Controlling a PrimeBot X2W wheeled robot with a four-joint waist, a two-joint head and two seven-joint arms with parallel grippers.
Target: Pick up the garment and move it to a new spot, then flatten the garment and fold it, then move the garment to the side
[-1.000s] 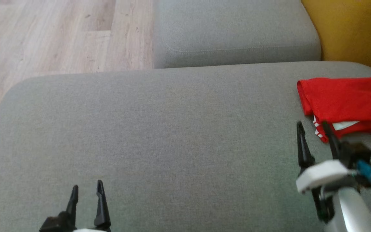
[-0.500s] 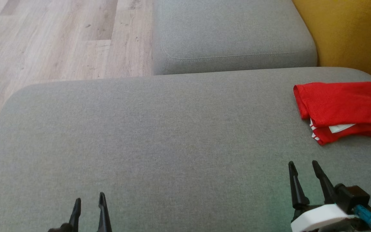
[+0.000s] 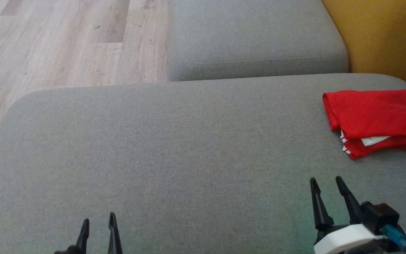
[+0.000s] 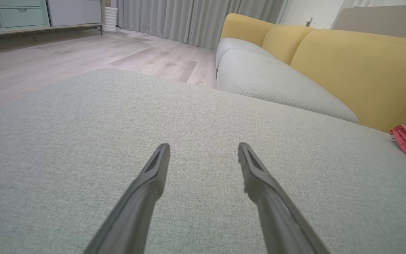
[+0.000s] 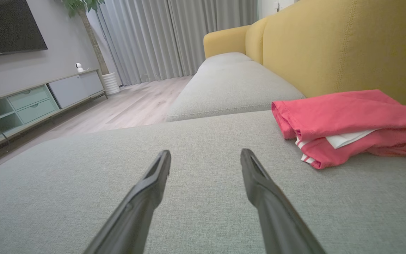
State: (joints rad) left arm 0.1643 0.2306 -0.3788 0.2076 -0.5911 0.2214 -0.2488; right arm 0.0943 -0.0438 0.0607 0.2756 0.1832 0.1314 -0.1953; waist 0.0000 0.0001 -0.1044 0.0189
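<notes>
Right pincer (image 3: 325, 180) spread, empty, near garment (image 3: 374, 113); left pincer (image 3: 98, 217) spread, well apart. Likely soft, light, floppy; pinch stacked edge layers.

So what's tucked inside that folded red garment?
A white piece peeks out between the layers of the red garment, near white stripes at its lower edge. Anything deeper is covered by the top layer.

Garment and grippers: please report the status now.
Left gripper and right gripper: jaws open, empty. Red garment folded, on grey cushion, far right. Nothing between them.
</notes>
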